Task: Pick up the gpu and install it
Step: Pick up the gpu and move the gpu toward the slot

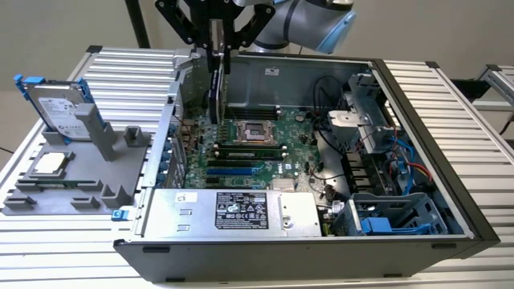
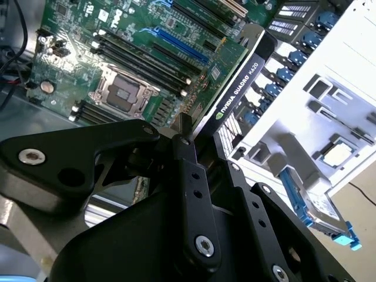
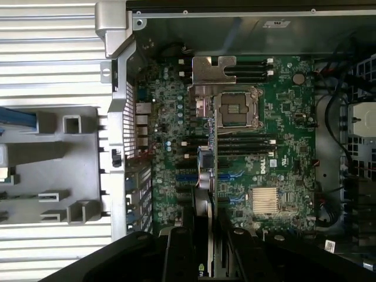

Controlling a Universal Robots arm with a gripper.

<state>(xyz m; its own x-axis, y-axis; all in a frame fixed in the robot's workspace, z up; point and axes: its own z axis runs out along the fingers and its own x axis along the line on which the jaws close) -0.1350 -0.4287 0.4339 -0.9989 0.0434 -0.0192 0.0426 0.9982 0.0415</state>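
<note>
The matte black gripper (image 1: 219, 47) is clamped on the gpu (image 1: 215, 90), a thin flat card hanging edge-on straight below its fingers, over the green motherboard (image 1: 197, 174) in the open grey metal case (image 1: 273, 84); its lower edge seems well above the slots

The gpu (image 1: 215, 90) is a thin flat card, clamped in the gripper (image 1: 220, 53) and hanging upright over the motherboard (image 1: 241, 162), inside the open case (image 1: 418, 90). The second wrist view shows its black edge (image 2: 235, 91) beside its green back. It looks clear of the slots, though its lower edge is hard to make out.
</note>
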